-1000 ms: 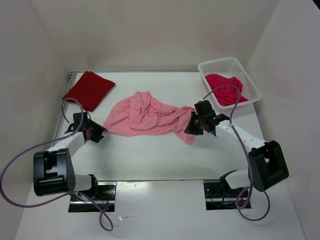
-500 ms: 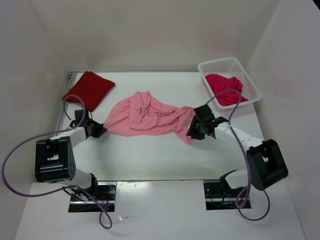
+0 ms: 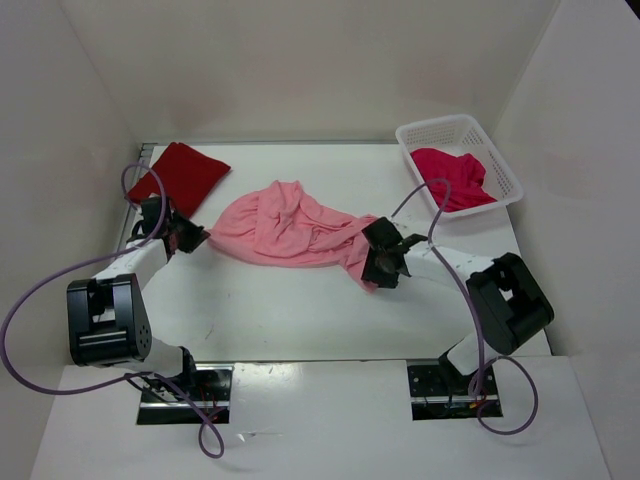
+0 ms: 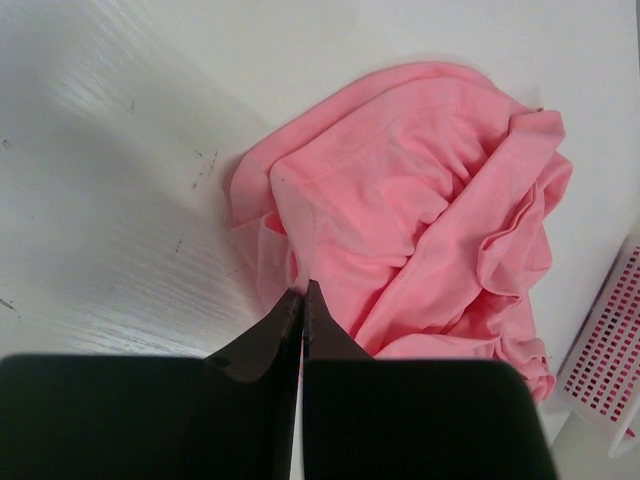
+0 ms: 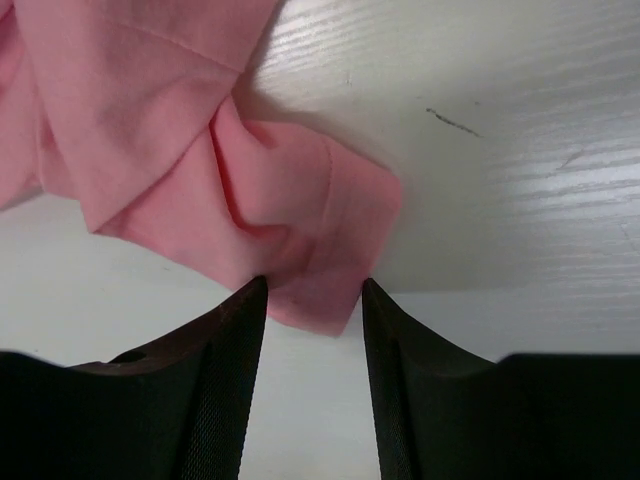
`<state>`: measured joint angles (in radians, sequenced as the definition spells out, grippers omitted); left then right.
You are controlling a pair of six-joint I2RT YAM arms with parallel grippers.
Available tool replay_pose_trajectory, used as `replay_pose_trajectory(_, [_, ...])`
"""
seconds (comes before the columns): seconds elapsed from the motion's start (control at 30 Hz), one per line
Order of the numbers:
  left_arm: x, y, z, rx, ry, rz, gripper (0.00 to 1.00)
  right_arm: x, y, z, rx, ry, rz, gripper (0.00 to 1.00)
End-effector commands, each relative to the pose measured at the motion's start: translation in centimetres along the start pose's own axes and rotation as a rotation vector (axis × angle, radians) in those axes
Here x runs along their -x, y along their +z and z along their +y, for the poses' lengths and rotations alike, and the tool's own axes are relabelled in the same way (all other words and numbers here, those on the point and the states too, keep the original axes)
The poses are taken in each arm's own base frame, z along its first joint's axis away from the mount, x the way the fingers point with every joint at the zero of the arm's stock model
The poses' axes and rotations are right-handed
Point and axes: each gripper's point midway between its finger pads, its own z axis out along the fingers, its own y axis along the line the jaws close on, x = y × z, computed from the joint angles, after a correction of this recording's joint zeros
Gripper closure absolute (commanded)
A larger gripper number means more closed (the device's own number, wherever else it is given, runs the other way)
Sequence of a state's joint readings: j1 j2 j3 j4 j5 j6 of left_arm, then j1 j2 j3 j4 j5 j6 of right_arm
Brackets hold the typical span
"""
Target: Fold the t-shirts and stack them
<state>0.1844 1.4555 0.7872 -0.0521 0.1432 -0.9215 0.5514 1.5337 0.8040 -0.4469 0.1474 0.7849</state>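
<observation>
The left tool (image 4: 303, 292) is being held pinched shut at the left hem of the light pink t-shirt (image 4: 420, 200); whether cloth is being caught between its tips cannot be told. The right tool (image 5: 313, 290) is being held wide, straddling that shirt's right corner, probably so both ends can be gripped and the bunched shirt stretched flat on the surface (image 3: 300, 310). Left of it, the dark red t-shirt (image 3: 180, 178) is being kept folded, seemingly as the stack's base. Right of it, the magenta t-shirt (image 3: 455, 178) is being left waiting in the basket (image 3: 440, 130).

Left claw (image 4: 303, 293) pinched closed, right claw (image 5: 315, 287) agape.
</observation>
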Motion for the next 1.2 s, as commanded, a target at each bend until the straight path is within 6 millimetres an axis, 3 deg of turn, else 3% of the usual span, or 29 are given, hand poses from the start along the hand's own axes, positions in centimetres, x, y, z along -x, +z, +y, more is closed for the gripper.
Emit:
replay_pose_trajectory(0.0, [-0.1, -0.2, -0.1, -0.022, 0.044, 0.01, 1.0, 0.5, 0.1, 0.3, -0.053, -0.049, -0.038, 0.51])
replay_pose_trajectory(0.17, [-0.5, -0.1, 0.4, -0.014, 0.061, 0.017, 1.0, -0.2, -1.8, 1.6, -0.043, -0.111, -0.072, 0.51])
replay_pose_trajectory(0.5, [-0.1, -0.6, 0.3, -0.016, 0.073, -0.01, 1.0, -1.6, 0.0, 1.2, -0.071, -0.135, -0.025, 0.51])
replay_pose_trajectory(0.57, [-0.2, -0.7, 0.2, -0.023, 0.073, -0.002, 1.0, -2.0, 1.0, 1.4, -0.081, -0.14, 0.003, 0.61])
replay_pose_trajectory(0.6, [-0.2, -0.7, 0.2, -0.023, 0.073, -0.002, 1.0, -1.8, 1.2, 2.1, -0.063, -0.137, 0.002, 0.73])
replay_pose_trajectory(0.7, [0.0, -0.8, 0.0, -0.021, 0.102, 0.0, 1.0, -0.8, 0.2, 3.8, -0.006, -0.134, -0.016, 0.96])
replay_pose_trajectory(0.83, [0.2, -2.7, -1.6, -0.05, 0.157, 0.038, 1.0, 3.0, -7.3, 8.0, 0.174, -0.142, -0.116, 1.0])
replay_pose_trajectory(0.87, [0.6, -3.5, -2.5, -0.067, 0.176, 0.033, 1.0, 5.6, -12.3, 10.4, 0.292, -0.126, -0.2, 1.0])
replay_pose_trajectory(0.9, [2.1, -4.6, -4.3, -0.097, 0.217, 0.0, 1.0, 6.7, -15.0, 11.2, 0.341, -0.134, -0.236, 1.0])
replay_pose_trajectory(0.93, [2.3, -5.8, -5.1, -0.111, 0.24, 0.007, 1.0, 7.6, -17.4, 11.3, 0.368, -0.131, -0.251, 1.0])
replay_pose_trajectory(0.97, [2.7, -6.5, -6.0, -0.124, 0.26, 0.007, 1.0, 10.0, -23.0, 12.9, 0.484, -0.115, -0.331, 1.0])
replay_pose_trajectory(1.0, [3.6, -7.6, -6.8, -0.141, 0.291, -0.006, 1.0, 11.3, -25.5, 13.1, 0.524, -0.113, -0.369, 1.0])
replay_pose_trajectory(1.03, [4.7, -9.3, -8.9, -0.187, 0.307, -0.01, 1.0, 12.0, -27.7, 13.1, 0.549, -0.113, -0.387, 1.0])
replay_pose_trajectory(1.07, [6.3, -10.2, -9.1, -0.198, 0.286, -0.036, 1.0, 14.0, -33.1, 14.0, 0.655, -0.095, -0.46, 1.0])
replay_pose_trajectory(1.13, [8.2, -12.5, -10.6, -0.267, 0.276, -0.059, 1.0, 16.6, -37.3, 13.5, 0.7, -0.085, -0.554, 1.0])
replay_pose_trajectory(1.17, [10.4, -14.7, -12.3, -0.311, 0.271, -0.115, 1.0, 18.0, -41.9, 13.3, 0.766, -0.078, -0.641, 1.0])
